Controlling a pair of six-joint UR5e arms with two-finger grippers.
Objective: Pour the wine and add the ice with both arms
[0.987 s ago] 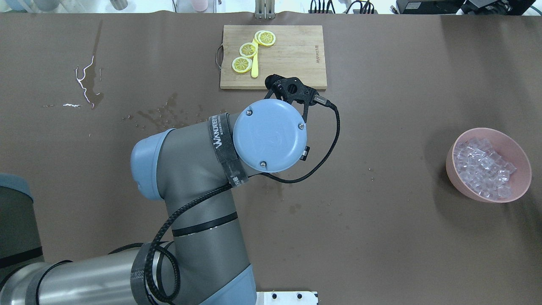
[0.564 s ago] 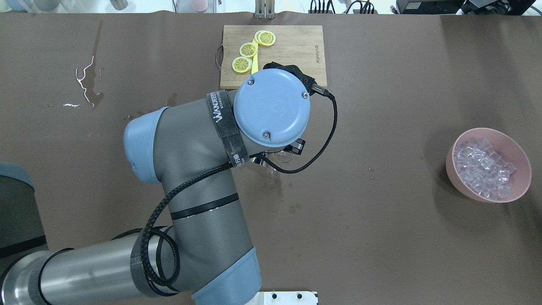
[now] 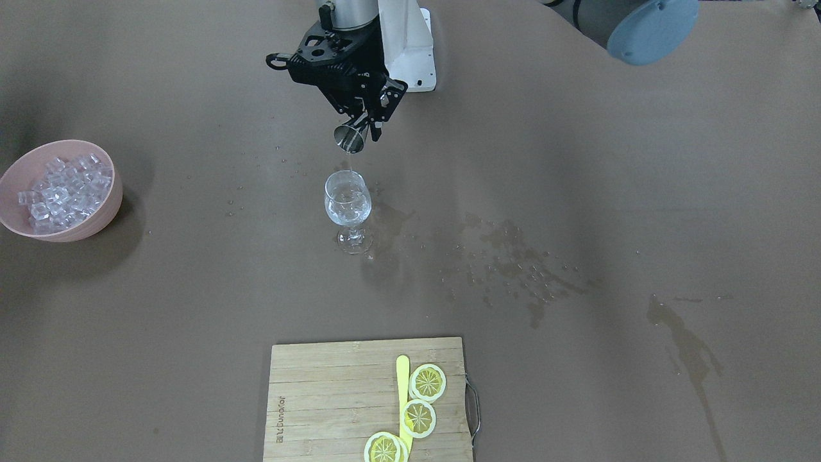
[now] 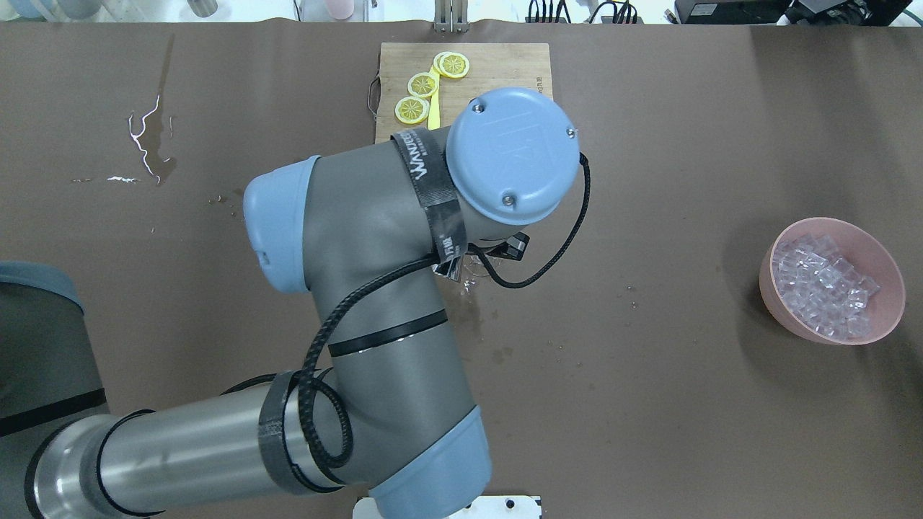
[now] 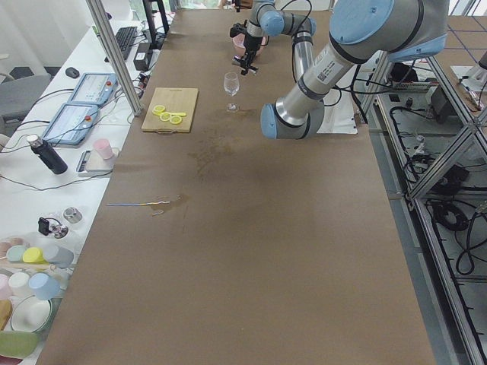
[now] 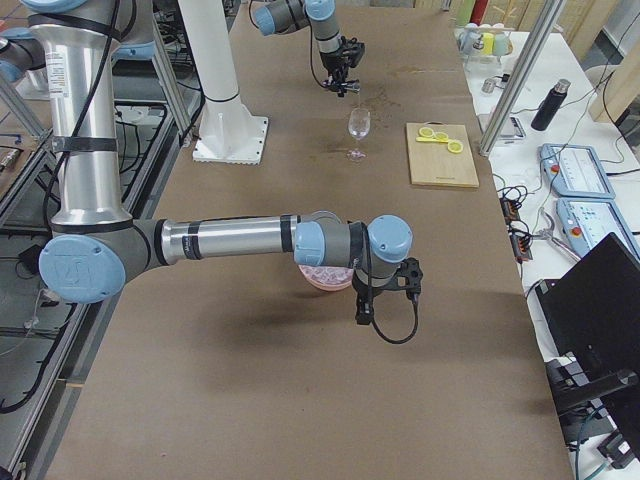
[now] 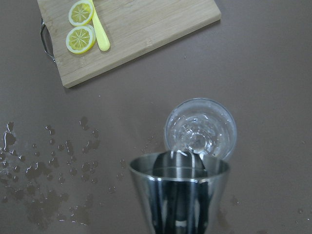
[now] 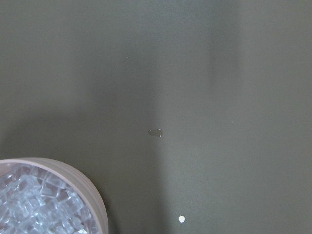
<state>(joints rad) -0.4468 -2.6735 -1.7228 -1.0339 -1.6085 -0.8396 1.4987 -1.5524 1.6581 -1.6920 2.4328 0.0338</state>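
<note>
My left gripper is shut on a steel jigger and holds it tilted above a clear stemmed wine glass. A thin clear stream runs from the jigger into the glass. The left wrist view shows the jigger's mouth right over the glass rim. In the overhead view the left arm hides most of the gripper and the glass. The ice fills a pink bowl at the robot's right. My right gripper hangs beside that bowl; I cannot tell whether it is open.
A wooden cutting board with lemon slices and a yellow stick lies across the table from the robot. Wet spots spread beside the glass. The white arm base stands behind the left gripper.
The left wrist has swung forward and to the right. The gripper that showed past the blue cap is now mostly hidden under it.
</note>
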